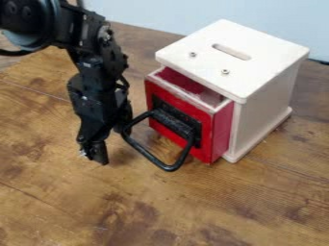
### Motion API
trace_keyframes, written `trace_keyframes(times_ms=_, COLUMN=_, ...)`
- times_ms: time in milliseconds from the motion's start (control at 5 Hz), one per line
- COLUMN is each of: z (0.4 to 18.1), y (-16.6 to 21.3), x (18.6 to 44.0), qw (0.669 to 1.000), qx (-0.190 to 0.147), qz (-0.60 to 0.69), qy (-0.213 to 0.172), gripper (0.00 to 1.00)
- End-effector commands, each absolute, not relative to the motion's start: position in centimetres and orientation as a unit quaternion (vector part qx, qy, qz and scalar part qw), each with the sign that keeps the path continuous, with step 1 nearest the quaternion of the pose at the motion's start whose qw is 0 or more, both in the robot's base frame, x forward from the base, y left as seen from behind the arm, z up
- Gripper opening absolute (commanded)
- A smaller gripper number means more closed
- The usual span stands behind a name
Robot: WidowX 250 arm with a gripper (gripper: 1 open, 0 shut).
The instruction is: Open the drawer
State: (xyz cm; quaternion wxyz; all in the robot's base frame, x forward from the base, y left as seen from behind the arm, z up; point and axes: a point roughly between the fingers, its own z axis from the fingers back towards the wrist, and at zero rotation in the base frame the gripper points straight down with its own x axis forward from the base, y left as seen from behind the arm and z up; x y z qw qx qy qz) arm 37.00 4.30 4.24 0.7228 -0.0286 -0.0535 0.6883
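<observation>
The drawer [184, 117] sits in the small white box [236, 82] on the wooden desk [135, 216], its red front standing a little proud so that a strip of the inside shows at the top; its black loop handle [172, 161] juts out toward the jaws [94, 150], which point down just beside the loop, on the side away from the box; whether the jaws are open or closed I cannot tell
</observation>
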Motion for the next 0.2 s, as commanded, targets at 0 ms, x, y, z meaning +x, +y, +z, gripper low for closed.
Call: trace_keyframes(times_ms=0, z=6.67, y=3.60, x=37.81, qw=0.736, qx=-0.050, qz=0.672, qy=-0.066, gripper=1.00)
